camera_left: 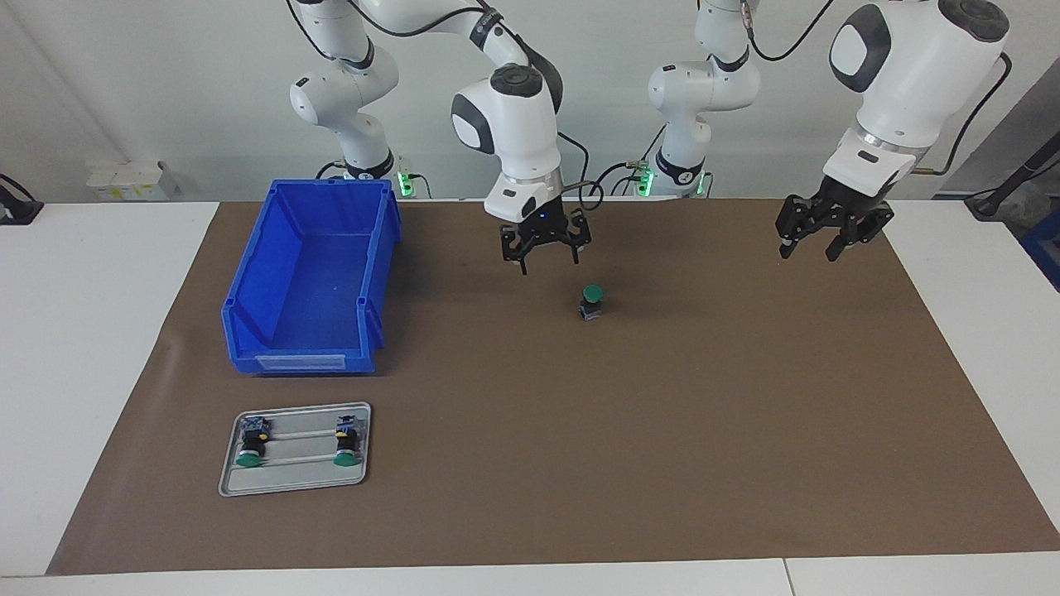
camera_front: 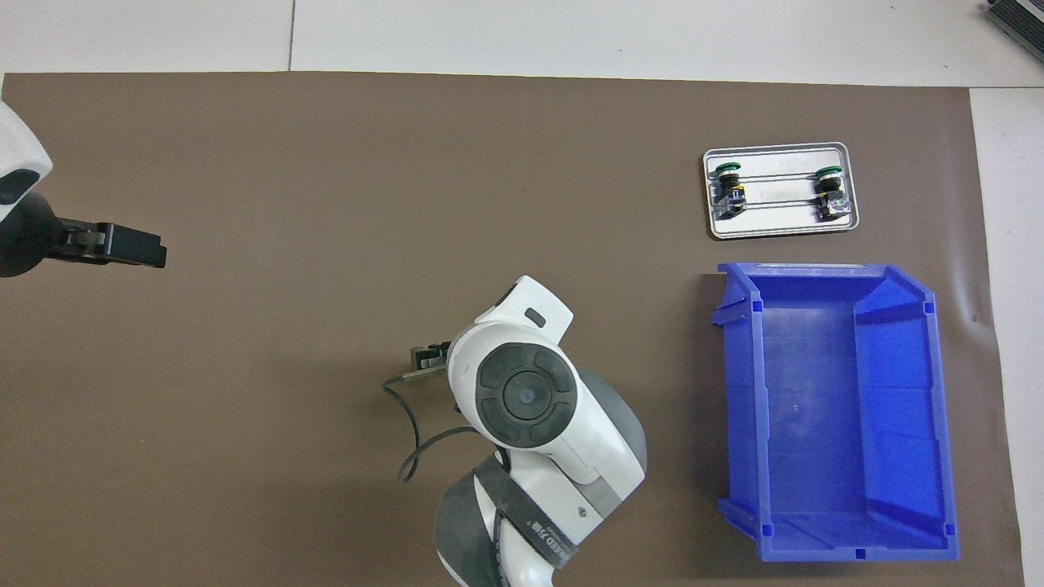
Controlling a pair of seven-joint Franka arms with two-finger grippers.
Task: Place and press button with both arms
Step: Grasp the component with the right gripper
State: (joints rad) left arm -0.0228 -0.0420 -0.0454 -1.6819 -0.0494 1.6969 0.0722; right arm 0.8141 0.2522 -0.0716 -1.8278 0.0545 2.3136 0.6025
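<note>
The button [camera_left: 591,301] stands upright on the brown mat [camera_left: 662,430], green cap up, with nothing touching it. My right gripper [camera_left: 547,257] hangs open and empty over the mat close beside the button, on the blue bin's side, its tips above cap height. In the overhead view the right arm's wrist [camera_front: 526,395] covers the button almost wholly. My left gripper [camera_left: 807,247] is open and empty, raised over the mat near the left arm's end of the table; it also shows in the overhead view [camera_front: 122,246].
A blue bin [camera_left: 310,281], empty, stands on the mat toward the right arm's end. A grey tray [camera_left: 294,478] farther from the robots than the bin holds two more green-capped buttons [camera_left: 248,443] lying on their sides.
</note>
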